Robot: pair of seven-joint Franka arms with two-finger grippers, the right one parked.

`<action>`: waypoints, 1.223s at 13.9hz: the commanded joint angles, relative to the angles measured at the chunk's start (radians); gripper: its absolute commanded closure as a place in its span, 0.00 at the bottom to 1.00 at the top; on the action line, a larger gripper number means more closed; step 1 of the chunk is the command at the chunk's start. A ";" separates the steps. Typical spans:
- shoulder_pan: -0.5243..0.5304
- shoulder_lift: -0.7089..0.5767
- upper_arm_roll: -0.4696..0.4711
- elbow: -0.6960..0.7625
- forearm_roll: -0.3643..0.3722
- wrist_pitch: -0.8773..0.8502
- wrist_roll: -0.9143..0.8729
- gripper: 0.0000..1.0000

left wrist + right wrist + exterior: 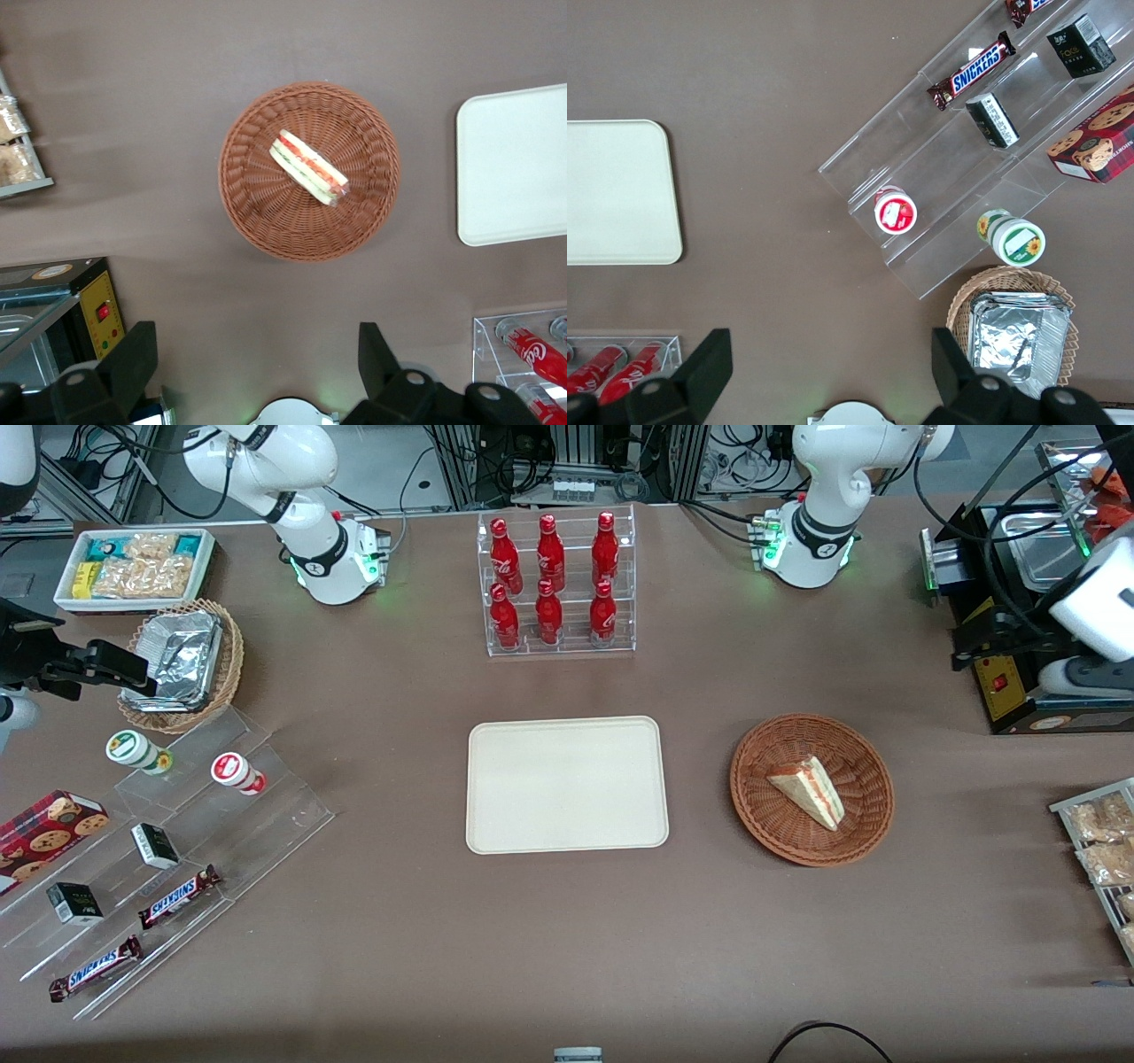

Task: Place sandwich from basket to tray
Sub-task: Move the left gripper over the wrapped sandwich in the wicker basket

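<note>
Front view first: the sandwich (pixel 808 789) lies on its side in the brown basket (pixel 764 824), toward the working arm's end of the table. The tray (pixel 567 784) sits beside the basket with nothing on it, a strip of bare table between them. Farther from the camera than the tray, a clear rack (pixel 560 584) holds six red bottles. Toward the parked arm's end, a white bin (pixel 134 567) holds snack packets, a tan basket (pixel 229 673) holds a foil container, and a clear stepped stand (pixel 266 797) carries two cups, small boxes and two Snickers bars. The working gripper is visible at the right, dark against the oven.

Left wrist view: the gripper (pixel 257 372) hangs high over the table, jaws spread wide with nothing between them. The sandwich (pixel 307 167) is in the middle of the basket (pixel 257 212), filling edge up. A tray (pixel 509 168) edge shows too.

Right wrist view: the tray (pixel 616 190), stand (pixel 939 168) and foil basket (pixel 961 305) again.
</note>
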 commanded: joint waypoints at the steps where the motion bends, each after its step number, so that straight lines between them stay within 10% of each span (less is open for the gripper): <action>1: -0.016 -0.001 0.002 0.003 -0.002 0.000 -0.012 0.00; 17: -0.068 0.068 0.002 -0.430 0.013 0.372 -0.185 0.00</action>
